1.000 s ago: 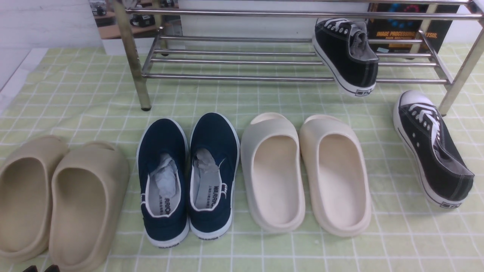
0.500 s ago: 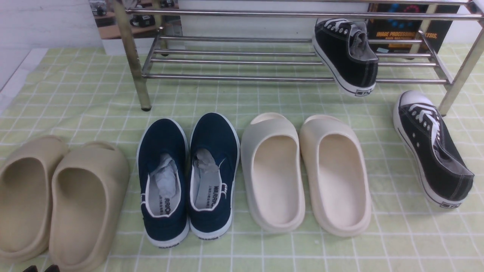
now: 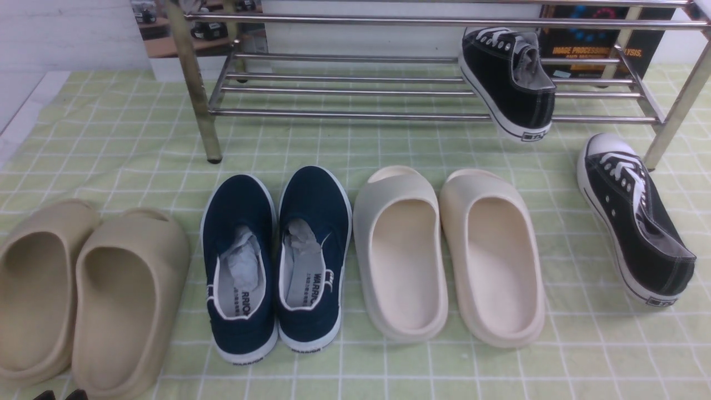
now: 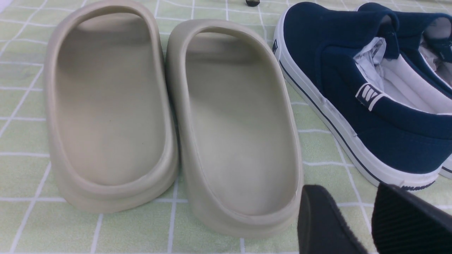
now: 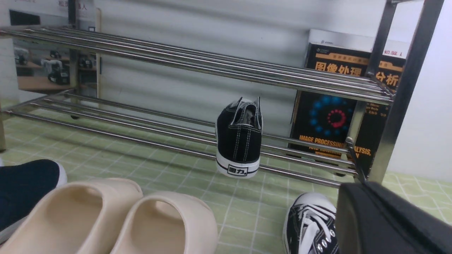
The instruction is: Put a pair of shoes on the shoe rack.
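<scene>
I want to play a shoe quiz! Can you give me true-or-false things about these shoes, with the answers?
1. One black sneaker rests on the shoe rack. True.
2. The other black sneaker is on the rack too. False: it lies on the green cloth, beside the rack's leg.
3. The navy slip-ons have paper stuffed inside. True.
4. The cream slides sit on the rack. False: they are on the cloth.

Black-white sneakers (image 3: pixel 508 83); navy slip-ons (image 3: pixel 316 194); cream slides (image 3: pixel 402 261); tan slides (image 3: pixel 119 300); silver rack (image 3: pixel 355 115); green white-grid cloth (image 3: pixel 111 144).
</scene>
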